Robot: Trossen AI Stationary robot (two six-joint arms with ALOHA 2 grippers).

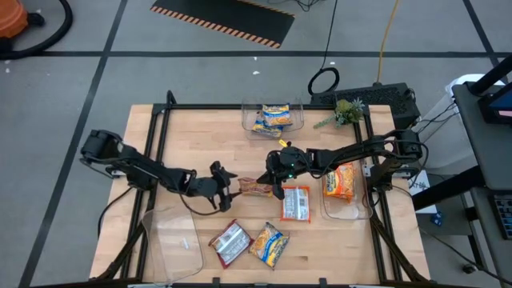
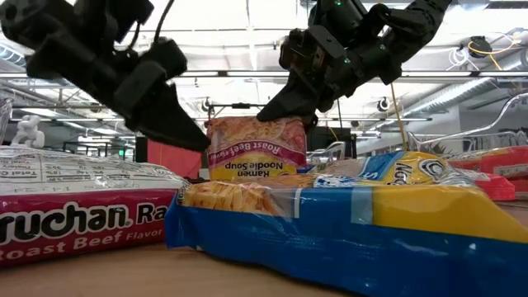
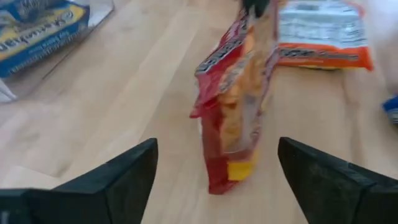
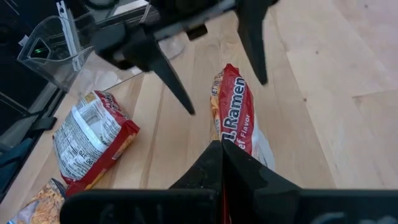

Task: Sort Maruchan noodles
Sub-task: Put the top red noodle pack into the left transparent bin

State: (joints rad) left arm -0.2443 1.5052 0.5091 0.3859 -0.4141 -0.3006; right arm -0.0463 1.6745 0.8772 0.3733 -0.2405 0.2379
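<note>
A red roast-beef noodle packet (image 1: 254,187) stands on its long edge between my two grippers at mid-table, its print upside down in the low view (image 2: 256,148). My right gripper (image 1: 276,182) is shut on it. My left gripper (image 1: 228,184) is open just to its left. Its fingers stand on either side of the packet's free end (image 3: 233,106) without touching. An orange packet (image 1: 296,202), a red-silver packet (image 1: 230,242) and a blue-and-yellow packet (image 1: 270,244) lie flat on the table. My right gripper pinches the red packet's right-hand end (image 4: 235,134) between its two shut fingers (image 4: 208,163). The fingers come from the table's right side, slanting down, and lie along the packet. The packet stands on edge and points left; I cannot tell whether its lower edge touches the table.
A clear bin (image 1: 298,122) at the far edge holds blue-and-yellow packets (image 1: 272,118). A clear bin (image 1: 344,210) at the right holds an orange packet (image 1: 340,180). A clear bin (image 1: 172,236) stands at the near left. A small plant (image 1: 344,112) sits at the far right.
</note>
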